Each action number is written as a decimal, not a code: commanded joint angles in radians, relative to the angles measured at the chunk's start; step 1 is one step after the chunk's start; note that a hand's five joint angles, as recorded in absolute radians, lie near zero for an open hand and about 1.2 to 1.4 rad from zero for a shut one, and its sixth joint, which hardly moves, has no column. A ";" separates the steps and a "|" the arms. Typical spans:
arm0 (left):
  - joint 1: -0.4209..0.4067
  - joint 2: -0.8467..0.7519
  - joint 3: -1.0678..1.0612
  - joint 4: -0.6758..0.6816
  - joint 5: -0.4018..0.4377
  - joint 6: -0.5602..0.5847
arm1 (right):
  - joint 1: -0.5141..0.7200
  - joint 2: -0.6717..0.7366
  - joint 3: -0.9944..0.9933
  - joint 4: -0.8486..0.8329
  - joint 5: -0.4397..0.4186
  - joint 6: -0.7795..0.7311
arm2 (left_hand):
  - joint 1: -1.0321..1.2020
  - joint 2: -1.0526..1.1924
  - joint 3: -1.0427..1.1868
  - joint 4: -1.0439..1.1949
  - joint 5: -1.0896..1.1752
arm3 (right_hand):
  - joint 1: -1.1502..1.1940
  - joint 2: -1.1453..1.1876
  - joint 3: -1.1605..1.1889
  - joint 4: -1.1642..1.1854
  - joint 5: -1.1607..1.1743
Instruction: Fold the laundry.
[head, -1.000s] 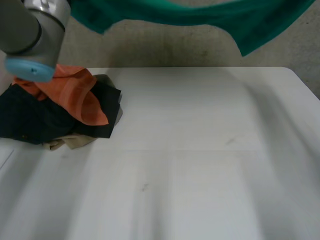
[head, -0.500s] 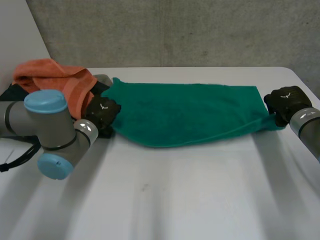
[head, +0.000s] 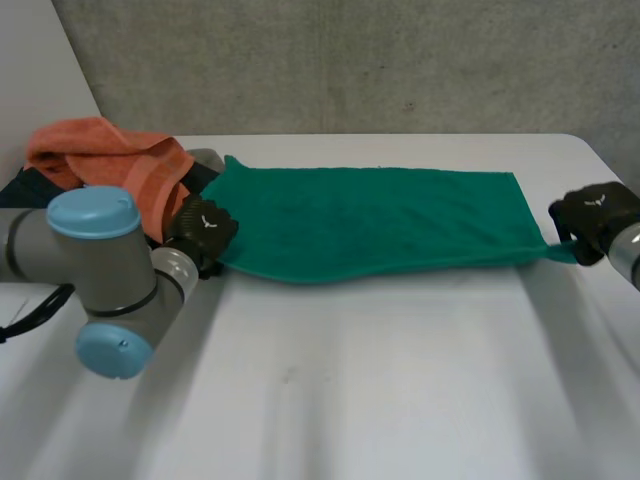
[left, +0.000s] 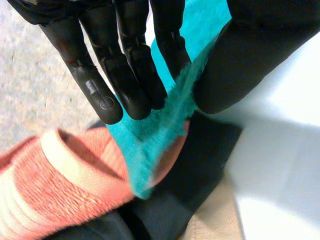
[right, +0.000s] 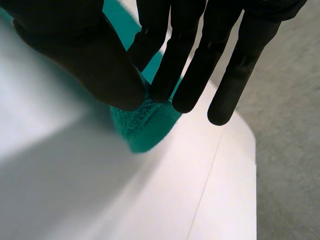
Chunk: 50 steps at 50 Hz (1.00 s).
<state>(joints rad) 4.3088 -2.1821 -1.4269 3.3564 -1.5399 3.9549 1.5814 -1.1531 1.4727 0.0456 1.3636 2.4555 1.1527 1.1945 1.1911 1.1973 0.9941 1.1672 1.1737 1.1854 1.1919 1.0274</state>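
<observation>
Setting: white table (head: 400, 400), grey wall (head: 350, 60) behind; laundry pile (head: 110, 165) at far left.
Towel: the towel (head: 370, 220) lies spread across the table's far half, beside the pile.
Left hand: the left hand (head: 203, 232) pinches the towel's left end.
Right hand: the right hand (head: 593, 215) pinches its near right corner.
Why: probably stretching it flat for folding.
Change: half a second ago the near edge sagged lower; the right hand has since drawn outward.

Illumination is bright and diffuse, coming from above. The white table (head: 400, 380) around the green towel (head: 370, 220) reflects unevenly, with glare spots. A soft, narrow shadow follows the towel's near edge. The concrete wall (head: 350, 60) behind the towel is evenly lit.
</observation>
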 joint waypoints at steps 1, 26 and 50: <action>-0.072 0.209 -0.142 -0.178 -0.019 -0.005 | -0.095 -0.124 0.076 0.390 0.002 -0.338 | 0.244 0.202 0.205 0.199 0.228 | 0.229 0.223 0.211 0.204 0.194; -0.084 0.010 0.278 -0.546 -0.032 -0.098 | -0.084 0.042 -0.074 0.134 0.031 -0.248 | 0.212 0.170 0.173 0.167 0.196 | 0.229 0.223 0.211 0.204 0.194; -0.092 -0.599 1.165 -0.401 -0.083 -0.014 | 0.051 0.532 -0.534 -0.432 0.236 -0.095 | -0.978 -1.020 -1.017 -1.023 -0.994 | -0.993 -0.999 -1.011 -1.017 -1.027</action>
<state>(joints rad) 4.2279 -2.7315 -0.3110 2.8611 -1.6069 3.9140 1.6035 -0.7144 1.0036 -0.2790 1.5351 2.3637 0.7032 0.7462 0.7702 0.7634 0.5959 0.7678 0.7641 0.7883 0.8166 0.6413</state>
